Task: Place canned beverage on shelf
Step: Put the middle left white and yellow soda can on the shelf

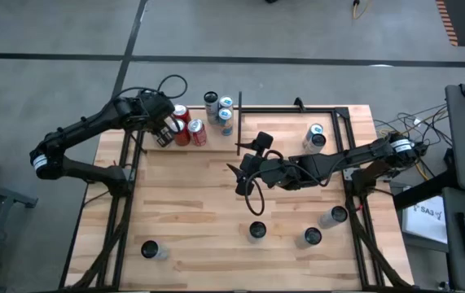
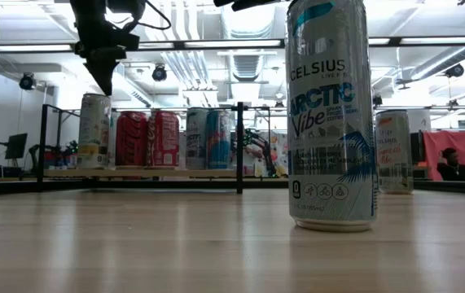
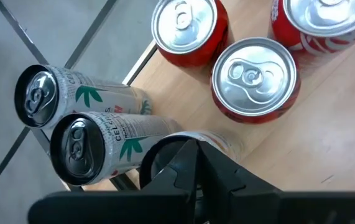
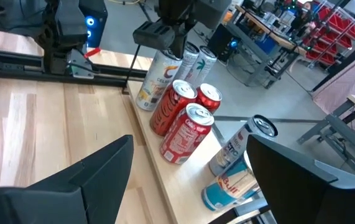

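Observation:
The shelf (image 4: 176, 182) is a pale board at the table's far left with black upright rods (image 2: 239, 146). On it stand three red cans (image 3: 255, 74) and several white and blue ones (image 2: 208, 138). My left gripper (image 3: 193, 155) is shut and points down just above a white can (image 2: 94, 130) at the shelf's left end. My right gripper (image 1: 239, 175) stands open over the middle of the table with nothing between its fingers, facing the shelf. A tall white and blue canned beverage (image 2: 330, 114) stands upright on the table near the front edge. My left gripper's shut fingertips (image 2: 104, 85) stand right over the top of the white can (image 3: 221, 143). The fingers themselves hide the spot, so I cannot tell whether they touch it.
More cans stand loose on the table: two at the far right (image 1: 313, 138), three toward the near right (image 1: 334, 216), one at the near left (image 1: 152, 250). A bare black metal frame (image 1: 342, 114) runs along the far right. A seated person (image 2: 454, 167) shows beyond the table.

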Tool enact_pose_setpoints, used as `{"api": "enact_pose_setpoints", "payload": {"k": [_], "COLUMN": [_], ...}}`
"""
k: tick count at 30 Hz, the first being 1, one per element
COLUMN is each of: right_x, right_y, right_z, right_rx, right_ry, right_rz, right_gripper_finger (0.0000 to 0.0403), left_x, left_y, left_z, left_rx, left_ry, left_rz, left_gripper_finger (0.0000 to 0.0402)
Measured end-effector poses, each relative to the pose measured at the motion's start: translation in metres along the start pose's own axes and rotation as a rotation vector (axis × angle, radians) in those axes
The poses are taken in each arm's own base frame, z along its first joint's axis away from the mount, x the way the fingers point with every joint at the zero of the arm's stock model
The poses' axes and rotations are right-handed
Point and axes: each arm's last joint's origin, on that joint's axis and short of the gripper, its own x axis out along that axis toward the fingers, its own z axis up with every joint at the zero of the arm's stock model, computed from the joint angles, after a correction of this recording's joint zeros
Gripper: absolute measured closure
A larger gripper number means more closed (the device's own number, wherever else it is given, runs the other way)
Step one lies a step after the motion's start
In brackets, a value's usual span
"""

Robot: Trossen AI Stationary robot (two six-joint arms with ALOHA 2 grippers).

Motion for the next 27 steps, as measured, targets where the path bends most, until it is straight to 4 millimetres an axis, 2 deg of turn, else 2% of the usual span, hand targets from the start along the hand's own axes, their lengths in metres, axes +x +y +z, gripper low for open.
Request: {"api": "enact_pose_setpoints", "payload": {"k": [15, 21, 27], "right_x": [0.0, 0.0, 0.0], "right_y": [0.0, 0.0, 0.0], "right_z": [-0.0002, -0.0002, -0.0003], "right_rx": [-0.002, -0.002, -0.001], "right_ry": [0.002, 0.002, 0.002], "right_rz": [0.0, -0.001, 0.0], "right_gripper_finger": [0.0099, 0.0099, 0.0099], "left_x": [-0.0006, -0.0017, -0.0024], "left_y": [0.0002, -0.0026, -0.0027], "left_z": [-0.003, -0.0055, -0.0061], "left_rx": [0.169, 0.223, 0.227], "left_ry": [0.021, 0.03, 0.029], "left_rz": [-0.009, -0.126, -0.138], "left_gripper_finger": [0.0402, 0.0402, 0.0402]}}
